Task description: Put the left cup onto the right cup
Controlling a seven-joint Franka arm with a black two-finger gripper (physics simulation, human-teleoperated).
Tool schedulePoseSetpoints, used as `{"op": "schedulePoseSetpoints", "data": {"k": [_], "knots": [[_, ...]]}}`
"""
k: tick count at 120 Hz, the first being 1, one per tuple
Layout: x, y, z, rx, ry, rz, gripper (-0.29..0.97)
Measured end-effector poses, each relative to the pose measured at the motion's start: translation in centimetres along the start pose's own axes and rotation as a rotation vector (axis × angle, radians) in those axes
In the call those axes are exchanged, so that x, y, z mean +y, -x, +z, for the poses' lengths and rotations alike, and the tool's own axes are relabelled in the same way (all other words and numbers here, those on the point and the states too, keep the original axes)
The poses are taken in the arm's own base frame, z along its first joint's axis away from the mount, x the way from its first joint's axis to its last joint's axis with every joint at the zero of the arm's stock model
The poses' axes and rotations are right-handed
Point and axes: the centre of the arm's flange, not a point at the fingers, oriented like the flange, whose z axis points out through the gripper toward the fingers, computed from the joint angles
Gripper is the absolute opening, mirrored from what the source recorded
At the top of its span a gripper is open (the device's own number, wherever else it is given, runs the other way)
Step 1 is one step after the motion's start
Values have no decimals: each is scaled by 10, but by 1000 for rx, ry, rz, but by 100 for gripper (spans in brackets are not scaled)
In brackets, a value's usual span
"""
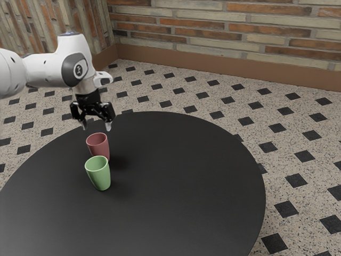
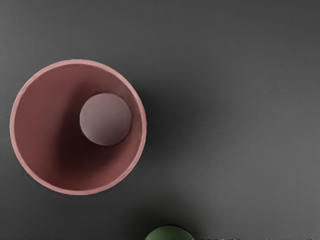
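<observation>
Brick walls [image 1: 224, 26] in red and tan courses close off the room, and a speckled floor with black diamond tiles [image 1: 298, 122] runs up to them. On that floor stands a round, matte black tabletop [image 1: 186, 176].

From the exterior view's left a white jointed arm [image 1: 48, 69] reaches in and bends down to the black two-finger tool [image 1: 96, 127]. The tool points straight down, its fingers [image 1: 108, 126] spread wide apart with nothing between them and nothing touching them. It hangs a little above the tabletop.

Directly below the tool stands a dusky red tapered cup [image 1: 98, 145], upright, mouth up, its rim just under the fingertips but clear of them. In the wrist view the red cup [image 2: 77, 127] is seen from above, with its round rim and the paler disc of its base, and it sits slightly off to one side of the hand's axis.

Lower than the tool, on the camera's side of the red cup, stands a pale green tapered cup [image 1: 98, 173], also upright and open at the top. The two cups are close together but do not touch. A sliver of the green cup's lower outside shows in the wrist view, apart from the red cup.

Away from the tool toward the exterior view's right lies the broad dark spread of the tabletop [image 2: 240, 100].
</observation>
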Motion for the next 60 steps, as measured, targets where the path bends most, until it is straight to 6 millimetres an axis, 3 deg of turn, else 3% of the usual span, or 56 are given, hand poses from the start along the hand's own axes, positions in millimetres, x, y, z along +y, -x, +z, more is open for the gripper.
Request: {"op": "schedulePoseSetpoints", "data": {"k": [60], "knots": [[16, 9, 27, -27, -4, -116, 64]]}}
